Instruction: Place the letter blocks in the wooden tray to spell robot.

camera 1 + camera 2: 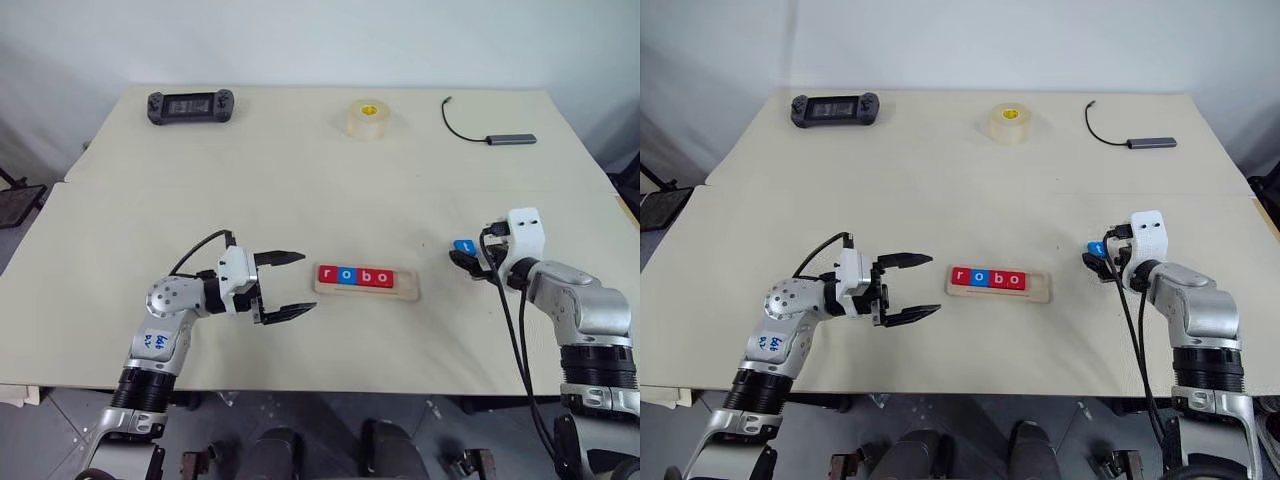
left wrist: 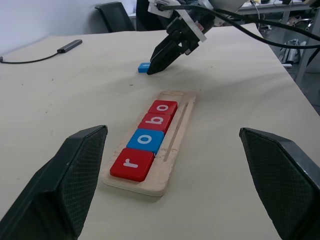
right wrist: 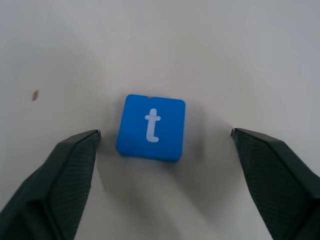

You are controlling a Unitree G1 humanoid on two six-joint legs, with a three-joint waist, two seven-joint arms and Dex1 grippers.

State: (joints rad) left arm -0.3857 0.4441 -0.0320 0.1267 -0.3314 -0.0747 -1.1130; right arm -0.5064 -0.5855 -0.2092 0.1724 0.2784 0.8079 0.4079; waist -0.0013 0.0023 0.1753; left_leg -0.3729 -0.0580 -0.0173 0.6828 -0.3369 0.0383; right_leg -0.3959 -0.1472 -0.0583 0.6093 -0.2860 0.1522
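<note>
From the head views, the wooden tray (image 1: 366, 283) on the tabletop (image 1: 300, 180) holds four blocks (image 1: 355, 276) reading "robo" beside the spread left claw (image 1: 288, 285), while the right wrist view shows the blue "t" block (image 3: 151, 127) lying flat between the spread right claw (image 3: 165, 137) fingers, untouched.

Beige table (image 1: 300, 190), seam across middle; white wall (image 1: 300, 40) behind; black chair (image 2: 116, 15) beyond right side.
</note>
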